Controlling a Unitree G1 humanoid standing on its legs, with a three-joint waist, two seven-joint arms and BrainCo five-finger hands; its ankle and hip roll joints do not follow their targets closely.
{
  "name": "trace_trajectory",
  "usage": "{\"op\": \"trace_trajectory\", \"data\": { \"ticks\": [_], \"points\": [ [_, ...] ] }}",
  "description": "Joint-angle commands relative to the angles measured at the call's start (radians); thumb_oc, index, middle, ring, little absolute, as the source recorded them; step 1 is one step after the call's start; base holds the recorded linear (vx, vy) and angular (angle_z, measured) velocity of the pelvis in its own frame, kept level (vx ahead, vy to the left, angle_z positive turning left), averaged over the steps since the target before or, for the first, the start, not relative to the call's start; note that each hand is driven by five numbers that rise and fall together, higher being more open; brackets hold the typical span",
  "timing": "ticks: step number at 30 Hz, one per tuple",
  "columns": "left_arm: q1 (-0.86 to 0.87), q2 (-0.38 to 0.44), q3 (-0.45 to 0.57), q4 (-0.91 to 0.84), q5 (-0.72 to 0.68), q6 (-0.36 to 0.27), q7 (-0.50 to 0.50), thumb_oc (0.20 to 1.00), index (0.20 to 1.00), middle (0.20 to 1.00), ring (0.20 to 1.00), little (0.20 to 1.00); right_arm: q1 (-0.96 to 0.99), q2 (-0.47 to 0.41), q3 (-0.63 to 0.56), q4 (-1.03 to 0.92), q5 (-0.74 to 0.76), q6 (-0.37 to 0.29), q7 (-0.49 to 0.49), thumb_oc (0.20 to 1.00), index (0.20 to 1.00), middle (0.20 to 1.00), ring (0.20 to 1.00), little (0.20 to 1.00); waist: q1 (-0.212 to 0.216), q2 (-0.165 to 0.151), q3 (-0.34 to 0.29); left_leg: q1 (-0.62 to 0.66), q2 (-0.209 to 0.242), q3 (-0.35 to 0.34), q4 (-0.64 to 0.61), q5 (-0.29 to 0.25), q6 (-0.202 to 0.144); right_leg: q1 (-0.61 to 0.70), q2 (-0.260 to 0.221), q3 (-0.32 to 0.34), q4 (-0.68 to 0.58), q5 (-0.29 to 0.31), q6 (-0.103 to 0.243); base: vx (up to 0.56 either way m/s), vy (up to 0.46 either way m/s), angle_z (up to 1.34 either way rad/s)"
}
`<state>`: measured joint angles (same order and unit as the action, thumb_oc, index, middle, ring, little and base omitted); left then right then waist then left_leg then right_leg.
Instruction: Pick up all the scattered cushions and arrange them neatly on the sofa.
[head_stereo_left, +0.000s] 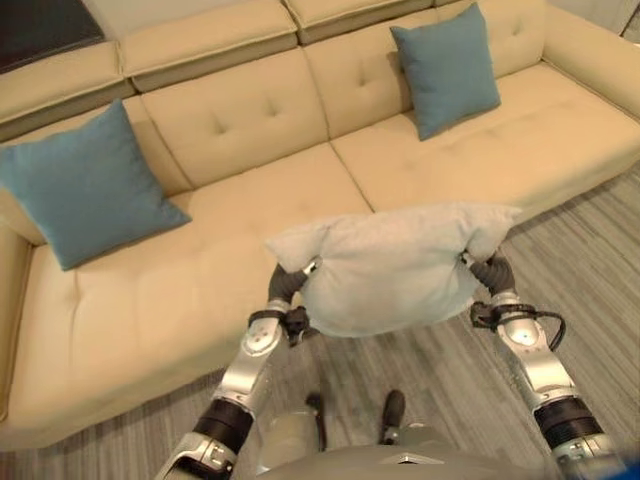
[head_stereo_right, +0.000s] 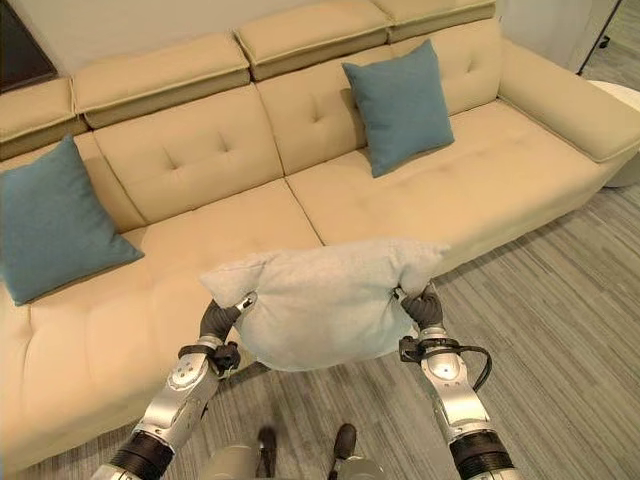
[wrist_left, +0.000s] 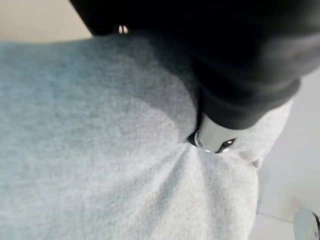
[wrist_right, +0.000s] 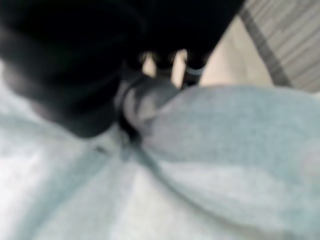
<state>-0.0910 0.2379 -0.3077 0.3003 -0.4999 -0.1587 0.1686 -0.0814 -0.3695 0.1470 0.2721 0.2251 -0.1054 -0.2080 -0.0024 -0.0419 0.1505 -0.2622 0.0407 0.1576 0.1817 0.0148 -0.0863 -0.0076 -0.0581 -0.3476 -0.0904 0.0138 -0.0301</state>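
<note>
Grey cushion (head_stereo_left: 390, 265) hides fingers of each clenched hand (head_stereo_left: 290, 285) (head_stereo_left: 492, 272) pinching its corners.

i see the pale grey cushion (head_stereo_left: 390, 265) as a soft, matt cloth with a fine fleecy nap, creased into folds where each hand bites into it. the left hand (wrist_left: 215, 137) shows a smooth, slightly shiny metal finger under a matt dark cover, and the right hand (wrist_right: 142, 102) looks the same dull dark stuff. the sofa (head_stereo_left: 230, 120) wears a smooth, matt beige covering, tufted with buttons; whether leather or fabric i cannot tell. the two teal cushions (head_stereo_left: 85, 185) (head_stereo_left: 447, 68) look like plain matt woven cloth. the floor (head_stereo_right: 560, 310) is a streaked grey, wood-grain-like surface with a low sheen.
</note>
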Motion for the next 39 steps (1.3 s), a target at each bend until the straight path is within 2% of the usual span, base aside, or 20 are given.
{"op": "trace_trajectory", "data": {
  "ticks": [1,4,7,10,11,13,14,15,17,20,22,25,28,29,31,32,33,34,36,39],
  "points": [
    [-0.029,0.009,0.012,-0.092,-0.010,-0.075,-0.035,0.200,0.200,0.200,0.200,0.200,-0.048,0.015,0.005,-0.086,0.026,-0.095,0.003,0.200,0.200,0.200,0.200,0.200,0.000,-0.002,-0.079,0.062,-0.018,-0.005,-0.013,-0.037,0.021,0.050,-0.020,0.104,0.070,-0.074,0.134,0.29,0.100,-0.28],
    [-0.018,0.019,0.019,-0.103,-0.005,-0.072,-0.037,0.200,0.200,0.200,0.200,0.200,-0.051,0.025,0.011,-0.089,0.009,-0.090,0.010,0.200,0.200,0.200,0.200,0.200,0.005,0.000,-0.103,0.120,-0.034,-0.001,-0.049,-0.057,0.042,0.066,-0.031,0.122,0.101,-0.093,0.142,0.26,0.126,-0.36],
    [-0.015,0.030,0.025,-0.113,0.002,-0.070,-0.036,0.200,0.200,0.200,0.200,0.200,-0.055,0.036,0.015,-0.090,-0.003,-0.088,0.021,0.200,0.200,0.200,0.200,0.200,0.012,0.005,-0.103,0.167,-0.046,0.022,-0.078,-0.081,0.066,0.039,-0.058,0.138,0.206,-0.094,0.166,0.16,0.125,-0.29],
    [-0.023,0.049,0.028,-0.124,0.015,-0.073,-0.033,0.200,0.200,0.200,0.200,0.200,-0.071,0.052,0.017,-0.095,-0.011,-0.088,0.027,0.200,0.200,0.200,0.200,0.200,0.003,0.021,-0.076,0.197,-0.046,0.026,-0.080,-0.108,0.098,-0.093,-0.101,0.166,0.427,-0.043,0.213,0.12,0.107,-0.08],
    [-0.025,0.046,0.026,-0.125,0.016,-0.075,-0.030,0.200,0.200,0.200,0.200,0.200,-0.072,0.056,0.016,-0.096,-0.015,-0.086,0.029,0.200,0.200,0.200,0.200,0.200,-0.010,0.031,-0.070,0.220,-0.050,0.015,-0.091,-0.117,0.102,-0.145,-0.090,0.187,0.434,-0.041,0.199,0.21,0.064,0.09],
    [-0.029,0.039,0.029,-0.122,0.015,-0.081,-0.029,0.200,0.200,0.200,0.200,0.200,-0.081,0.054,0.015,-0.096,-0.018,-0.089,0.024,0.200,0.200,0.200,0.200,0.200,-0.031,0.033,-0.065,0.254,-0.064,-0.005,-0.108,-0.126,0.097,-0.194,-0.071,0.208,0.330,-0.028,0.189,0.23,-0.032,0.04],
    [-0.029,0.038,0.029,-0.122,0.015,-0.081,-0.029,0.200,0.200,0.200,0.200,0.200,-0.081,0.053,0.015,-0.096,-0.018,-0.089,0.023,0.200,0.200,0.200,0.200,0.200,-0.032,0.035,-0.064,0.257,-0.062,-0.006,-0.109,-0.127,0.096,-0.190,-0.069,0.206,0.327,-0.027,0.189,0.27,-0.116,0.10],
    [-0.035,0.036,0.032,-0.118,0.016,-0.085,-0.028,0.200,0.200,0.200,0.200,0.200,-0.083,0.052,0.014,-0.093,-0.018,-0.086,0.024,0.200,0.200,0.200,0.200,0.200,-0.046,0.028,-0.064,0.275,-0.074,-0.031,-0.113,-0.136,0.091,-0.206,-0.053,0.243,0.229,-0.002,0.194,0.22,-0.123,0.26],
    [-0.038,0.037,0.037,-0.118,0.017,-0.096,-0.034,0.200,0.200,0.200,0.200,0.200,-0.089,0.047,0.014,-0.090,-0.013,-0.092,0.025,0.200,0.200,0.200,0.200,0.200,-0.057,0.019,-0.064,0.301,-0.085,-0.059,-0.110,-0.161,0.085,-0.201,-0.049,0.270,0.165,0.034,0.208,0.31,-0.211,0.57],
    [-0.025,0.024,0.044,-0.110,0.009,-0.097,-0.040,0.200,0.200,0.200,0.200,0.200,-0.074,0.040,0.010,-0.083,-0.010,-0.096,0.032,0.200,0.200,0.200,0.200,0.200,-0.059,0.014,-0.084,0.315,-0.082,-0.078,-0.081,-0.184,0.069,-0.163,-0.041,0.279,0.144,0.040,0.195,0.22,-0.172,0.66],
    [-0.018,0.013,0.042,-0.109,-0.001,-0.095,-0.044,0.200,0.200,0.200,0.200,0.200,-0.055,0.030,0.002,-0.089,-0.002,-0.098,0.037,0.200,0.200,0.200,0.200,0.200,-0.059,0.009,-0.089,0.288,-0.070,-0.088,0.002,-0.192,0.045,-0.121,-0.037,0.265,0.121,0.034,0.180,0.14,-0.196,0.37],
    [-0.030,0.002,0.029,-0.105,-0.019,-0.095,-0.041,0.200,0.200,0.200,0.200,0.200,-0.041,0.012,-0.011,-0.092,0.013,-0.104,0.027,0.200,0.200,0.200,0.200,0.200,-0.060,-0.006,-0.080,0.199,-0.050,-0.089,0.166,-0.153,0.009,-0.075,-0.038,0.244,0.101,0.014,0.148,0.05,-0.154,0.31],
    [-0.037,-0.001,0.024,-0.096,-0.027,-0.094,-0.042,0.200,0.200,0.200,0.200,0.200,-0.034,0.004,-0.019,-0.090,0.020,-0.102,0.020,0.200,0.200,0.200,0.200,0.200,-0.065,-0.010,-0.078,0.162,-0.028,-0.067,0.199,-0.147,0.007,-0.047,-0.038,0.214,0.085,-0.007,0.136,0.05,-0.081,0.49],
    [-0.049,-0.005,0.007,-0.084,-0.024,-0.087,-0.047,0.200,0.200,0.200,0.200,0.200,-0.027,0.001,-0.031,-0.094,0.026,-0.102,0.015,0.200,0.200,0.200,0.200,0.200,-0.064,-0.020,-0.077,0.124,-0.012,-0.023,0.156,-0.149,0.018,-0.020,-0.045,0.184,0.066,-0.022,0.137,0.08,-0.043,0.75],
    [-0.065,-0.006,-0.008,-0.074,-0.016,-0.081,-0.051,0.200,0.200,0.200,0.200,0.200,-0.019,-0.001,-0.043,-0.094,0.026,-0.105,0.006,0.200,0.200,0.200,0.200,0.200,-0.068,-0.020,-0.083,0.109,0.007,0.025,0.063,-0.110,0.024,-0.007,-0.044,0.157,0.059,-0.030,0.139,0.11,-0.015,0.69],
    [-0.075,-0.002,-0.018,-0.071,-0.001,-0.075,-0.046,0.200,0.200,0.200,0.200,0.200,-0.015,0.000,-0.048,-0.093,0.025,-0.109,-0.006,0.200,0.200,0.200,0.200,0.200,-0.070,-0.016,-0.081,0.084,0.022,0.058,0.026,-0.063,0.016,0.003,-0.039,0.139,0.061,-0.041,0.138,0.07,0.008,0.68],
    [-0.075,-0.002,-0.019,-0.071,-0.001,-0.075,-0.046,0.200,0.200,0.200,0.200,0.200,-0.015,0.000,-0.049,-0.092,0.025,-0.109,-0.006,0.200,0.200,0.200,0.200,0.200,-0.072,-0.017,-0.082,0.084,0.020,0.056,0.021,-0.059,0.016,0.002,-0.040,0.136,0.062,-0.041,0.138,0.13,0.055,0.66],
    [-0.064,0.003,-0.014,-0.076,0.003,-0.077,-0.044,0.200,0.200,0.200,0.200,0.200,-0.017,0.004,-0.052,-0.092,0.025,-0.104,-0.007,0.200,0.200,0.200,0.200,0.200,-0.070,0.000,-0.087,0.125,0.026,0.061,-0.064,-0.047,0.017,0.002,-0.029,0.130,0.078,-0.059,0.145,0.12,0.085,0.54],
    [-0.057,0.003,-0.018,-0.084,-0.002,-0.074,-0.050,0.200,0.200,0.200,0.200,0.200,-0.016,0.010,-0.052,-0.098,0.020,-0.099,-0.002,0.200,0.200,0.200,0.200,0.200,-0.078,0.002,-0.092,0.140,0.012,0.040,-0.086,-0.047,0.021,-0.001,-0.035,0.121,0.099,-0.061,0.150,0.12,0.118,0.01],
    [-0.050,0.016,-0.009,-0.091,0.013,-0.071,-0.051,0.200,0.200,0.200,0.200,0.200,-0.023,0.029,-0.050,-0.099,-0.001,-0.094,0.000,0.200,0.200,0.200,0.200,0.200,-0.067,-0.001,-0.104,0.197,-0.017,0.053,-0.140,-0.062,0.049,-0.018,-0.063,0.135,0.176,-0.067,0.169,0.12,0.183,-0.17]
  ]
}}
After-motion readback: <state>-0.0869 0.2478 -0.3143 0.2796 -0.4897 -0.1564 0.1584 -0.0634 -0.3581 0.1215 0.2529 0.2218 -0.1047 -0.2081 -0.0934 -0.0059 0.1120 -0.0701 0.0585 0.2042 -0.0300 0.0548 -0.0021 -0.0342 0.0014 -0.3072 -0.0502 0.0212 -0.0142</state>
